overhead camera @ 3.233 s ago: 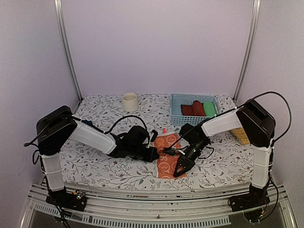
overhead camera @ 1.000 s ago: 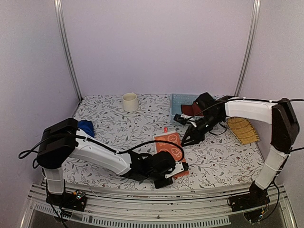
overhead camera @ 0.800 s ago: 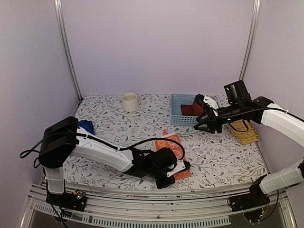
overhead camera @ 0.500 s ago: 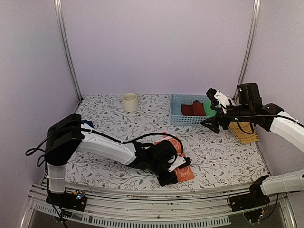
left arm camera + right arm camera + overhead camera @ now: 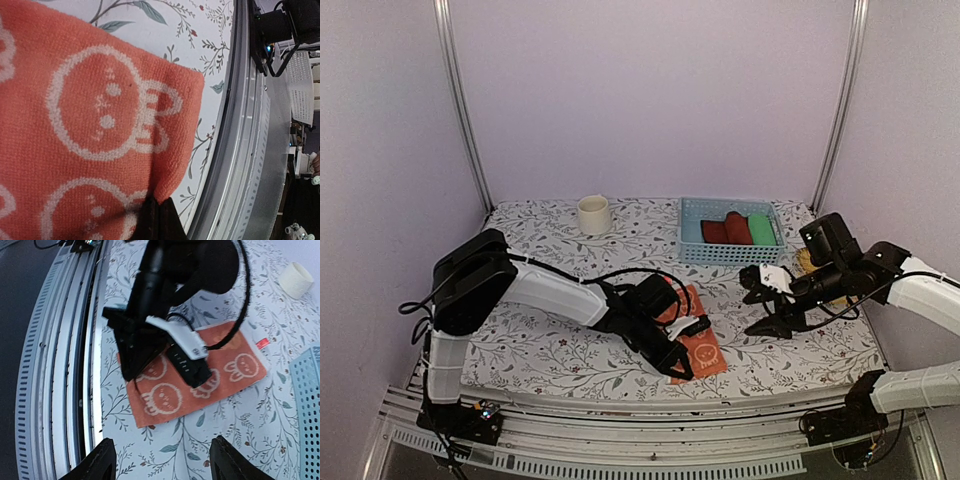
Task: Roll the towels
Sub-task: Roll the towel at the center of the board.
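The orange towel [image 5: 705,350] with white bunny prints lies flat near the table's front edge. It also shows in the left wrist view [image 5: 100,100] and the right wrist view [image 5: 165,400]. My left gripper [image 5: 677,370] is shut, pinching the towel's near edge; its dark fingertips [image 5: 157,220] meet on the cloth, and it shows from the right wrist [image 5: 129,371]. My right gripper [image 5: 766,304] hovers to the right of the towel, open wide and empty [image 5: 165,465]. The blue towel is out of view.
A blue basket [image 5: 715,254] at the back right holds a red roll [image 5: 733,228] and a green roll [image 5: 760,228]. A cream cup [image 5: 593,214] stands at the back. A bamboo mat's edge [image 5: 804,262] shows behind my right arm. The table's metal front rail [image 5: 250,150] is close by.
My right arm has swung from the towel up over the table's right middle, open. My left gripper has shifted along the towel's near edge; the towel now lies more slanted.
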